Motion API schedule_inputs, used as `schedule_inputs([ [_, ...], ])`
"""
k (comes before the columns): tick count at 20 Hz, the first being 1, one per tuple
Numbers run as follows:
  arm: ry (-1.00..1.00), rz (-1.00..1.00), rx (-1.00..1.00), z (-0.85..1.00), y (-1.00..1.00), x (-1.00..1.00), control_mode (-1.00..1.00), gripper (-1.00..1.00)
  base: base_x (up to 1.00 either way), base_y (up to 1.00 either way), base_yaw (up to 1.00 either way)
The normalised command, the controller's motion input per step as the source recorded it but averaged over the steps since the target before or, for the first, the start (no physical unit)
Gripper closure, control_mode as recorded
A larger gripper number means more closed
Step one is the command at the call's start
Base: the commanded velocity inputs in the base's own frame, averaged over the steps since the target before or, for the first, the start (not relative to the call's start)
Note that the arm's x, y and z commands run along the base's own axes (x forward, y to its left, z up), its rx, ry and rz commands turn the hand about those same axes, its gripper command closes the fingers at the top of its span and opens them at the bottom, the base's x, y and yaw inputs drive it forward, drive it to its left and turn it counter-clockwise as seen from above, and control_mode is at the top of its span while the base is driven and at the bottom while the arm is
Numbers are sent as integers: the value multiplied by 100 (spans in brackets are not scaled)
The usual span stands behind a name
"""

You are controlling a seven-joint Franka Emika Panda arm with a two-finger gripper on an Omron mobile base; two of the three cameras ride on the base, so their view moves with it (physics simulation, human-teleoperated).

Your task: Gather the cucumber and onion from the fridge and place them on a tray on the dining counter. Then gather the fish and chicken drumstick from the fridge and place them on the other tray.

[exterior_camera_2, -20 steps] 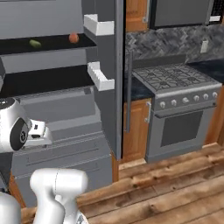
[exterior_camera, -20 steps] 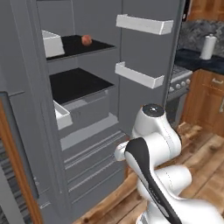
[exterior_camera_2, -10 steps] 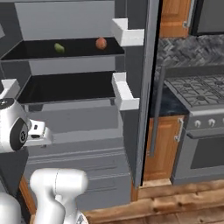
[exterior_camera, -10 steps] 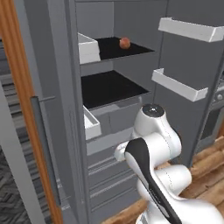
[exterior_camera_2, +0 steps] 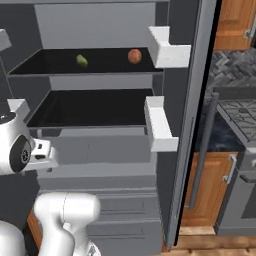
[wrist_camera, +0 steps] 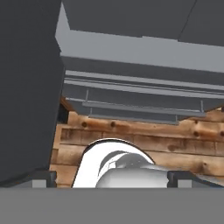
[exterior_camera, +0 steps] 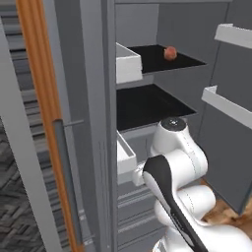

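Upper black shelf (exterior_camera_2: 60, 70) of fridge (exterior_camera_2: 165, 150): cucumber (exterior_camera_2: 82, 61), onion (exterior_camera_2: 134, 56), apart.

Grey all over on the fridge (exterior_camera_2: 100, 150), with glossy black shelves (exterior_camera_2: 95, 107) and white door bins (exterior_camera_2: 159, 125). On the top shelf, the onion (exterior_camera_2: 134, 56) shows reddish-orange and the cucumber (exterior_camera_2: 82, 61) a pale green. The arm (exterior_camera: 177, 157) is white with a dark band. Warm brown wood-plank floor (wrist_camera: 144, 140) below, and an orange-brown wooden cupboard door (exterior_camera_2: 210, 187) off to the side.
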Motion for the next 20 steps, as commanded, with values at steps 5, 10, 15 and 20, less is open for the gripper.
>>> schedule_inputs([
  [5,0,0,0,0,0,0,100,-100,35,-42,18],
  [10,0,0,0,0,0,0,100,-100,37,-45,18],
  [15,0,0,0,0,0,0,100,-100,56,-17,17],
  [20,0,0,0,0,0,0,100,-100,56,-24,15],
])
